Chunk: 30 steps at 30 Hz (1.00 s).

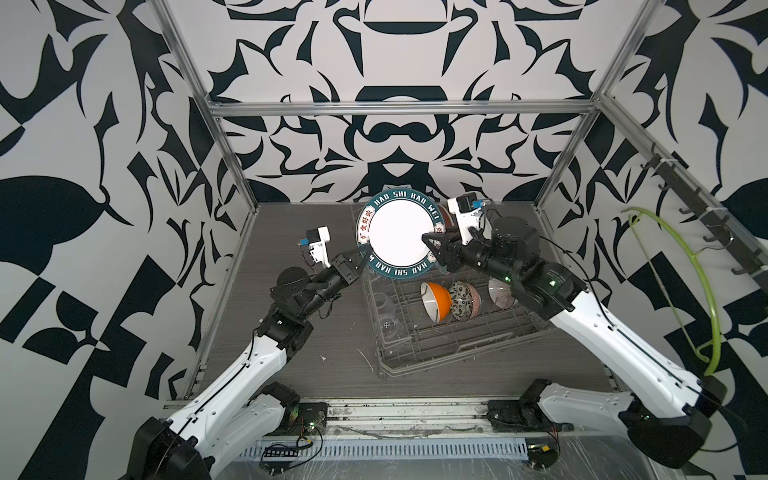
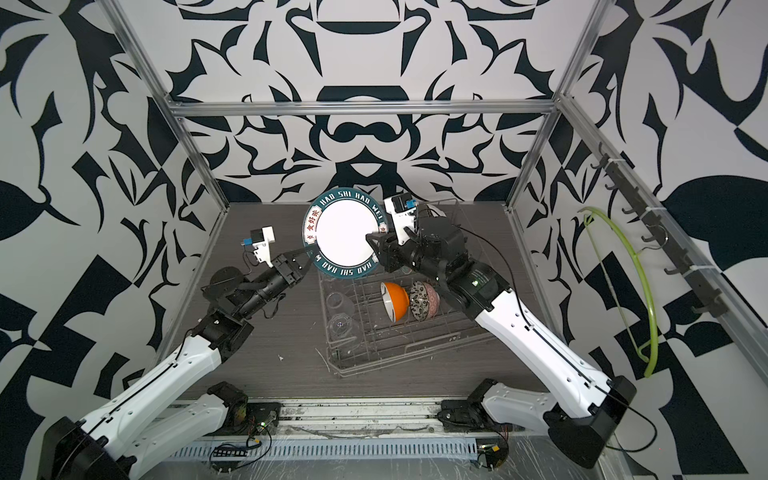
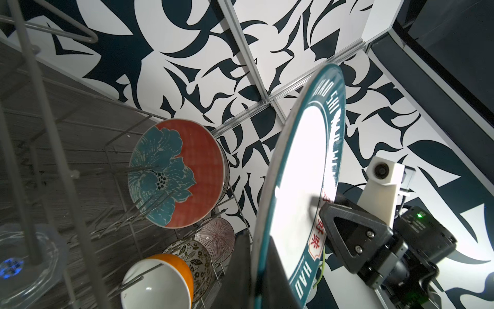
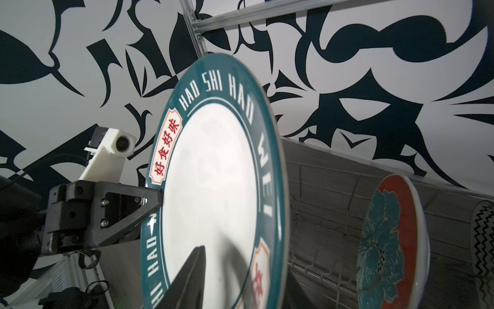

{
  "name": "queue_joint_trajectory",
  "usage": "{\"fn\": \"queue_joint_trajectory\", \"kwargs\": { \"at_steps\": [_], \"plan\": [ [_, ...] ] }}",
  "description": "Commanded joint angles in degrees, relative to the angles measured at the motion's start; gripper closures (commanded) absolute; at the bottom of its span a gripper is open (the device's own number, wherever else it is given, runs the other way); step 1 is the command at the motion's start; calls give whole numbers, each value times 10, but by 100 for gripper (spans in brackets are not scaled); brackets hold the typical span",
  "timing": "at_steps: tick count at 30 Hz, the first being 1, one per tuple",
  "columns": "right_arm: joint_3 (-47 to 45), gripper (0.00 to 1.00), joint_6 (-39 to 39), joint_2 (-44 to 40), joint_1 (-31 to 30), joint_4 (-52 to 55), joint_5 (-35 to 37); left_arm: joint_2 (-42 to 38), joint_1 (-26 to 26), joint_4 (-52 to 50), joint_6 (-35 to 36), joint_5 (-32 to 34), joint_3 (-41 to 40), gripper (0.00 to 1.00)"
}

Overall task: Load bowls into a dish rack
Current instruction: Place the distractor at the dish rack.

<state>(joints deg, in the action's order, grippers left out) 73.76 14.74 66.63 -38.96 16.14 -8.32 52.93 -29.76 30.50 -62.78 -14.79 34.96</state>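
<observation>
- All three bowls sit in the dish rack. The orange bowl, the floral bowl and the striped bowl stand on edge in one row among the tines, close together. Your right arm partly hides the striped one in a top view.
- Treat them as glazed ceramic: stiff, brittle and slick, and probably light enough for one hand.
- If a bowl needs reseating, pinch the part of its rim that stands free of the wires, one finger inside and one outside. The rounded wall would likely slip out of a squeeze.
- The rack rests on the bench. Clear glasses stand in the part nearer your left arm, and a red-and-teal flower plate stands upright at the far end.
- A large teal-rimmed plate is held up on edge over the rack's far end. Whether its lower edge touches the wires, I cannot tell.
- Your left hand is clamped on the plate's rim on its own side.
- Your right hand straddles the opposite rim, with one finger lying across the white face. I cannot tell whether it has pinched the rim.
- The plate looks wide, heavy and slick, and a thin-rim hold may let it pivot. Keep it off the bowls below.
</observation>
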Motion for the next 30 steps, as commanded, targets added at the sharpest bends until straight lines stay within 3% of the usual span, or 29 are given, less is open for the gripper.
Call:
{"fn": "queue_joint_trajectory", "kwargs": {
  "at_steps": [1, 5, 16, 20, 30],
  "plan": [
    [25, 60, 1, 0, 3, -24, -26, 6, -2, 50, 8, -2, 19, 100],
    [31, 62, 4, 10, 11, -21, -37, 19, -2, 56, 6, -4, 21, 100],
    [22, 99, 11, 14, 31, -27, -45, 34, -2, 63, 6, -5, 17, 100],
    [18, 100, 10, 13, 39, -28, -47, 33, -2, 34, 17, 2, 20, 100],
    [29, 100, 1, 21, 79, -27, -46, -2, -2, -60, 39, 56, 13, 69]
  ]
}}
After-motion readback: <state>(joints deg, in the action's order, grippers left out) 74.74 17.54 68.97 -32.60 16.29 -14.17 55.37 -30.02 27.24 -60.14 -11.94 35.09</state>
